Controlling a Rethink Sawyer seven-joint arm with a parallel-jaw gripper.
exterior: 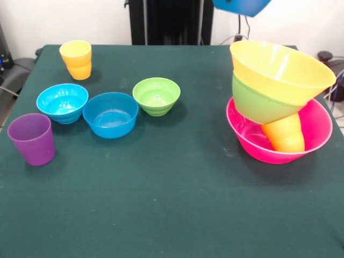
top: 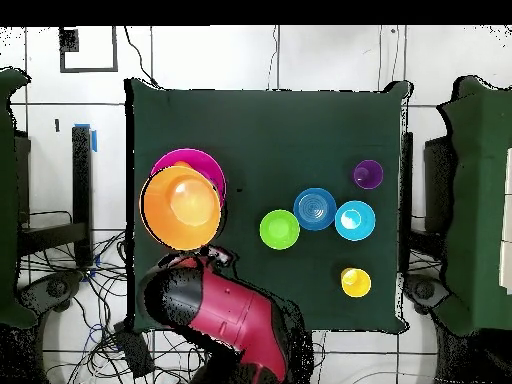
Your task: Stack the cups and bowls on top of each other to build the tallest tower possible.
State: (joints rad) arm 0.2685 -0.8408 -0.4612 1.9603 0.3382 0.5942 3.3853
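The tower stands at the right in the front view. A large pink bowl [exterior: 317, 129] holds a tilted orange cup [exterior: 286, 135], with a green bowl [exterior: 255, 102] and a large orange bowl [exterior: 279, 67] tilted on top. A blue bowl [exterior: 242, 5] hangs in the air above the tower at the top edge, held from above. In the overhead view the gripper [top: 198, 262] is at the end of the red arm [top: 235, 315], beside the orange bowl [top: 181, 207]. Its fingers are hidden. A yellow cup [exterior: 76, 59] and a purple cup [exterior: 32, 138] stand at the left.
A cyan bowl [exterior: 62, 102], a blue bowl [exterior: 110, 114] and a small green bowl [exterior: 156, 95] sit in a row left of centre. The black pedestal [exterior: 172, 21] stands behind the table's far edge.
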